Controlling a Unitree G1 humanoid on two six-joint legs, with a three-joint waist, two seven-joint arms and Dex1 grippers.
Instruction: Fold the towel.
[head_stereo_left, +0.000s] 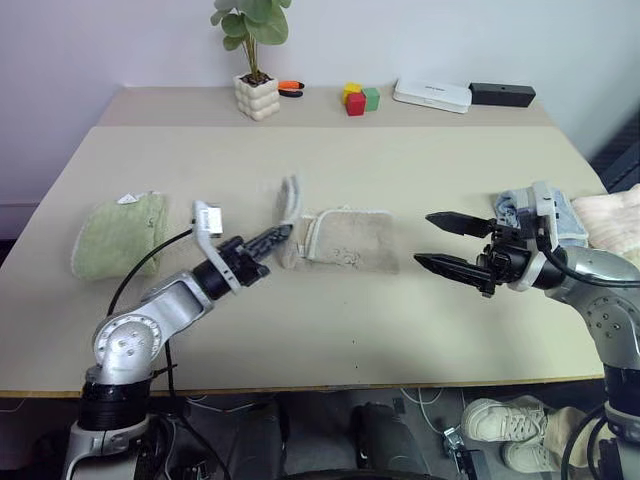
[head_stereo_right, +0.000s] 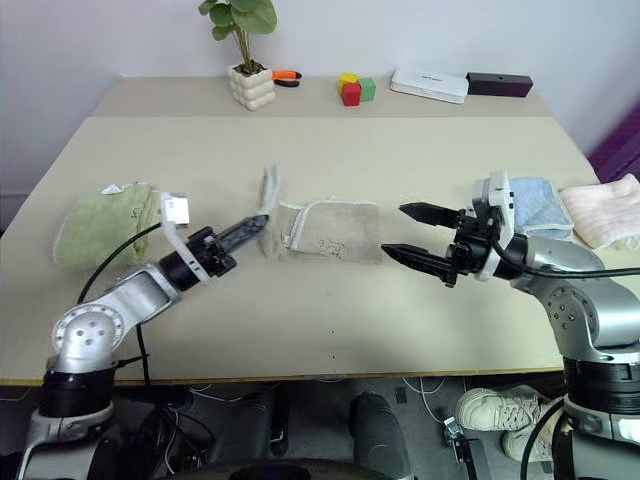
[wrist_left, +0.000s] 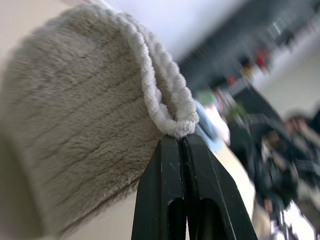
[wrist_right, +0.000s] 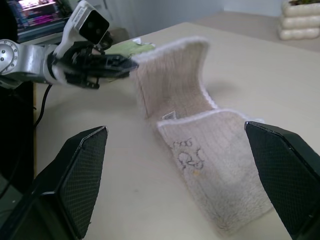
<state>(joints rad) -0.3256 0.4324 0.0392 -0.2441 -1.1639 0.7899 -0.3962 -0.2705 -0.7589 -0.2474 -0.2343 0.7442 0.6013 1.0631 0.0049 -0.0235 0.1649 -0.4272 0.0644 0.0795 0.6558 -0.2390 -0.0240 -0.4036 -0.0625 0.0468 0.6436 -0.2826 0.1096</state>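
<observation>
Mid-fold: the left hand (head_stereo_left: 280, 234) pinches the white corded edge of the beige terry towel (head_stereo_left: 350, 240) mid-tabletop, lifting it. Right hand (head_stereo_left: 432, 240) waits spread. Next, probably carry that edge across, then release.

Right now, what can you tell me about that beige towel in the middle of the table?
The beige towel is fluffy terry cloth with white corded edging and a small dark mark. Most of it lies flat mid-table; its left end stands lifted and curled over, pinched at the edging by the left end effector, whose fingers are shut. The open right end effector hangs apart.
</observation>
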